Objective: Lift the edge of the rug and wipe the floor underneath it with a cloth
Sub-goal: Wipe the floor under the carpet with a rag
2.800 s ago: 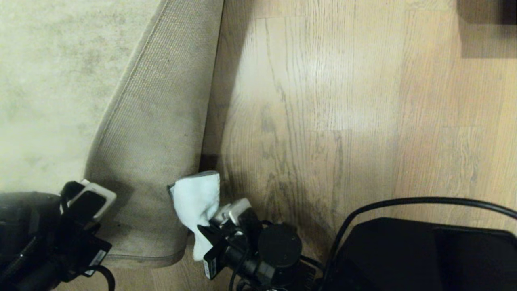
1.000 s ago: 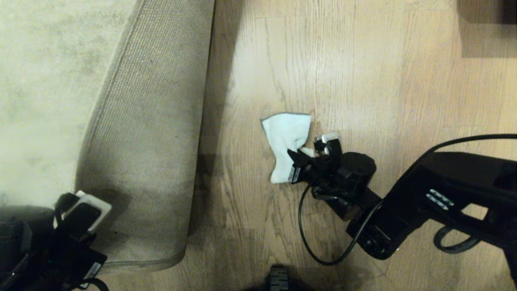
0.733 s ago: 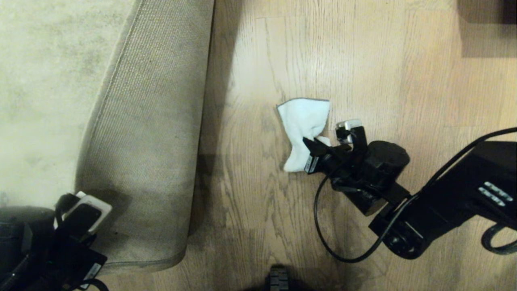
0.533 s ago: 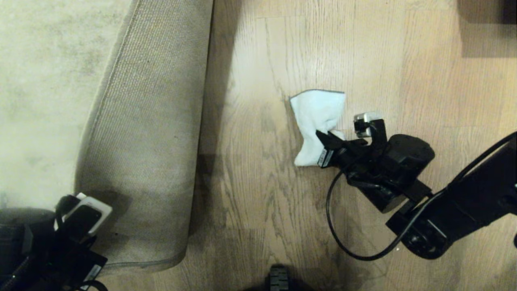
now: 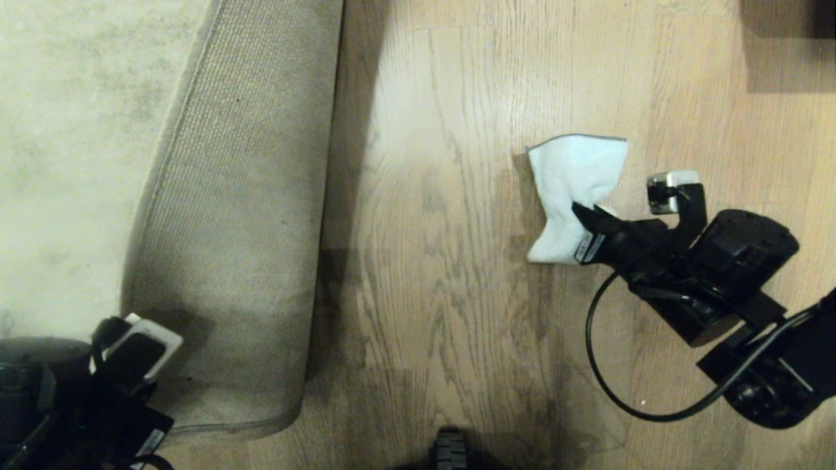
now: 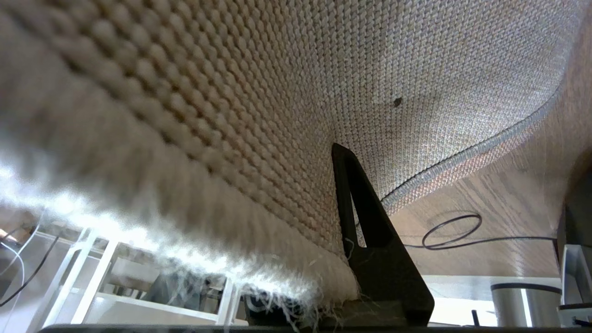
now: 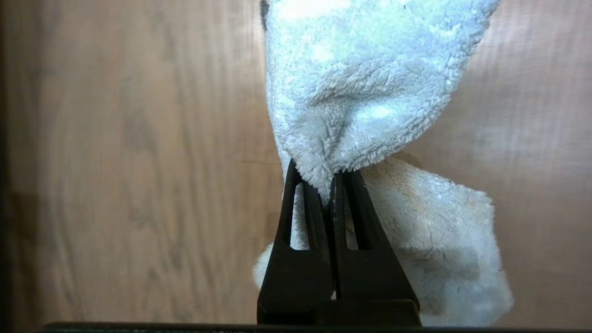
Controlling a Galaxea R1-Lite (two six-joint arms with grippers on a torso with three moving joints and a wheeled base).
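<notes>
The rug edge [image 5: 248, 228] is folded back over the rug, so its ribbed tan underside faces up and bare floor [image 5: 444, 274] lies beside it. At the lower left my left gripper [image 5: 130, 336] is shut on the rug edge. In the left wrist view one black finger [image 6: 365, 222] presses on the woven underside [image 6: 323, 83]; the other finger is hidden behind the pile. My right gripper [image 5: 578, 210] is shut on the pale cloth [image 5: 575, 176], which hangs above the floor right of centre. The right wrist view shows the fingers [image 7: 330, 180] pinching a fold of the cloth [image 7: 360, 83].
A black cable [image 5: 607, 372] loops from the right arm over the floor. A dark object and its shadow [image 5: 784, 46] fill the far right corner. A small black part [image 5: 450, 454] shows at the near edge. A white frame [image 6: 106, 277] stands beyond the rug.
My right gripper has carried the cloth above the floor to the right and a little farther out, away from the rug fold. The left gripper has kept still, holding the rug edge.
</notes>
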